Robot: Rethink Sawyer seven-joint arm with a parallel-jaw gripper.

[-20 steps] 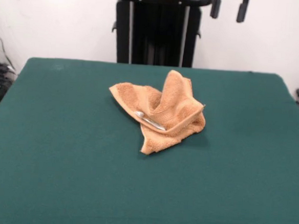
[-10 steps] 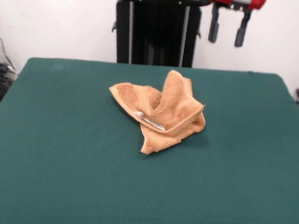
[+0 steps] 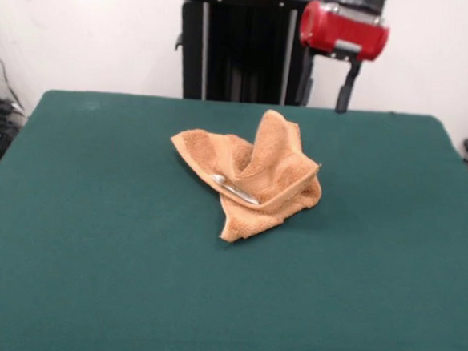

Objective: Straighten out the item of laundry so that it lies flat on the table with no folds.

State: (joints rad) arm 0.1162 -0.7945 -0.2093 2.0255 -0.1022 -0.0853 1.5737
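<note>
Where the front view looks across the table (image 3: 89, 294), its dark green cloth fills most of the picture and the towel (image 3: 254, 173) sits a little beyond the middle of it, slightly to the right of the picture's centre. The orange-tan terry lies crumpled rather than flat: one part rises in an upright peak toward the far side, a flatter flap spreads out to the left, and a folded corner points down toward the camera. A pale strip, the white tag (image 3: 235, 189), lies across the front fold just below the peak. The gripper (image 3: 327, 86) hangs in the air above the far edge of the table, to the right of the black pedestal (image 3: 247, 48), under a red wrist housing (image 3: 343, 29). Its two dark fingers point downward with a clear gap between them, so the jaws stand apart and hold nothing. It is well apart from the towel, higher and farther back, and touches neither cloth nor table. No overhead view is marked now, so nothing can be told from above.
</note>
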